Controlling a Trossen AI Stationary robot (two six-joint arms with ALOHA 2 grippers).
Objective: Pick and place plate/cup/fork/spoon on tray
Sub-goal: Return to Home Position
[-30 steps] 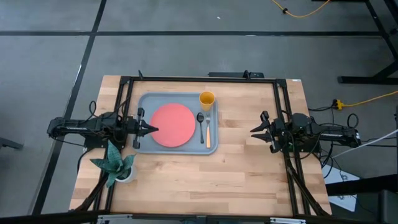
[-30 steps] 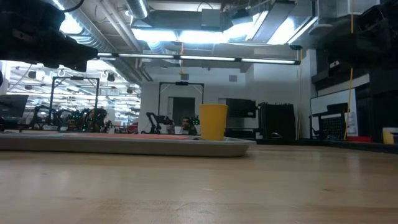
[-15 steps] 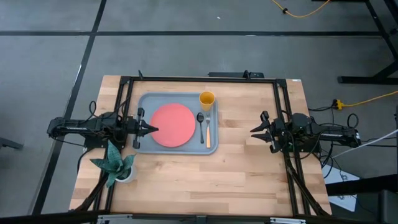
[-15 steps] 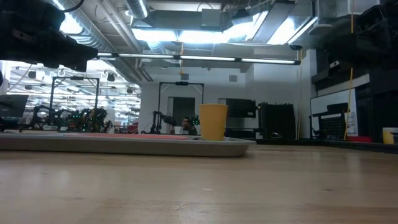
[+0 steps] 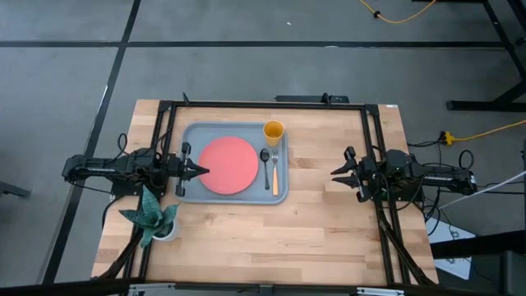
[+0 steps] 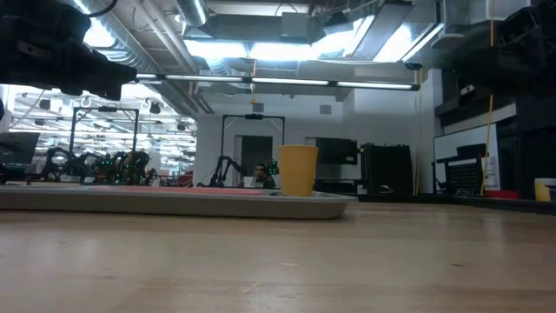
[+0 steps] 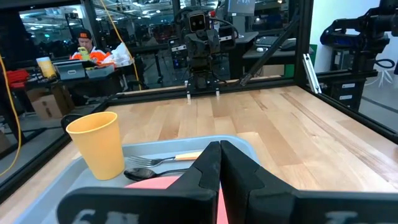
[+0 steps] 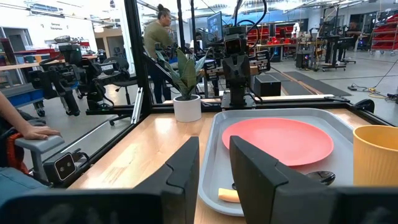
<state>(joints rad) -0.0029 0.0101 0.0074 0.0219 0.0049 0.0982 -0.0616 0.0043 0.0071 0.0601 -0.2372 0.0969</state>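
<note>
The plate (image 5: 227, 165), cup (image 5: 273, 131), spoon (image 5: 265, 164) and fork (image 5: 275, 171) lie on the tray (image 5: 193, 131); nothing seems left. The left gripper (image 5: 200, 171), at the tray's rim, is pinched shut; the right gripper (image 5: 335, 173), well apart, is slightly parted and empty

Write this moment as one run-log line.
tray: plate, cup, spoon, fork aboard | left gripper: shut, over tray | right gripper: open, apart
</note>
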